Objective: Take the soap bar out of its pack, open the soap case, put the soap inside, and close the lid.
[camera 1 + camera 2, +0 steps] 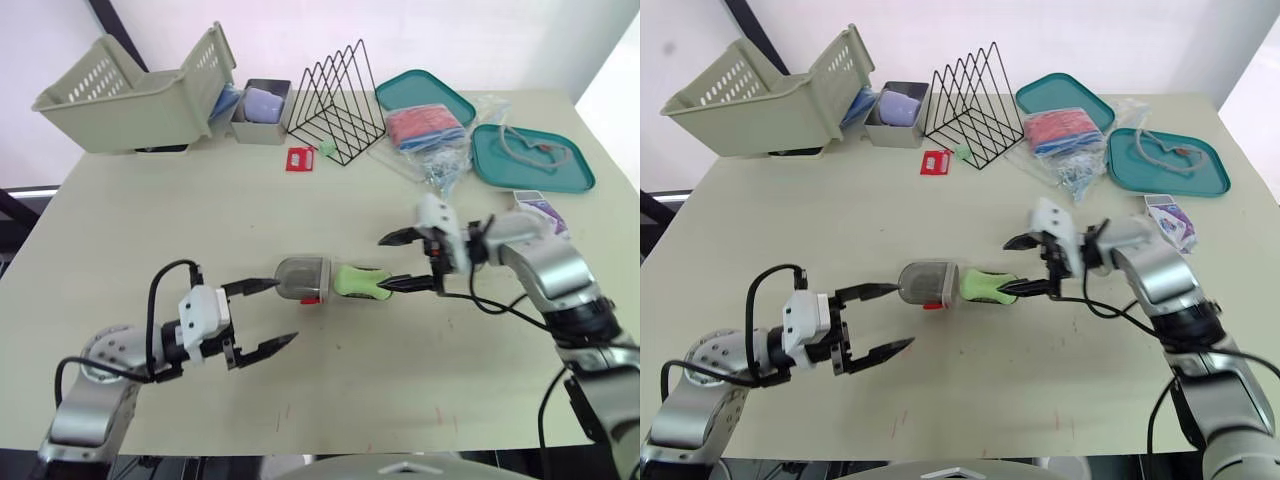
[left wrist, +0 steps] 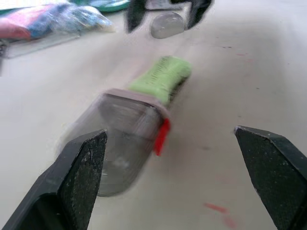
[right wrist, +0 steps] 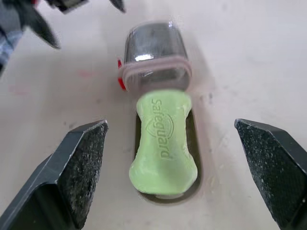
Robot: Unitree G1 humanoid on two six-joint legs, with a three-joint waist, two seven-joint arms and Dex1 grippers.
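Beige tabletop (image 1: 150,220), head view: we note green soap bar (image 1: 355,281) mid-table, against grey soap case (image 1: 302,278). Left gripper (image 1: 286,311) and right gripper (image 1: 383,265) flank them, fingers spread. Right wrist view: soap bar lies in the case's open base, lid raised.

Soap case (image 1: 301,279): centre of table (image 1: 200,220), open.
Soap (image 1: 358,281): green, lying in case.
Left gripper (image 1: 286,311): fingers spread, just beside case.
Right gripper (image 1: 382,265): fingers spread, lower tip beside soap.

Items by count: one soap (image 1: 355,281), one case (image 1: 301,279), one pack (image 1: 541,213), one basket (image 1: 130,105), one bin (image 1: 262,129), one wire rack (image 1: 335,100), two teal trays (image 1: 425,95) (image 1: 572,170), one red tag (image 1: 300,159), one bag (image 1: 430,135).
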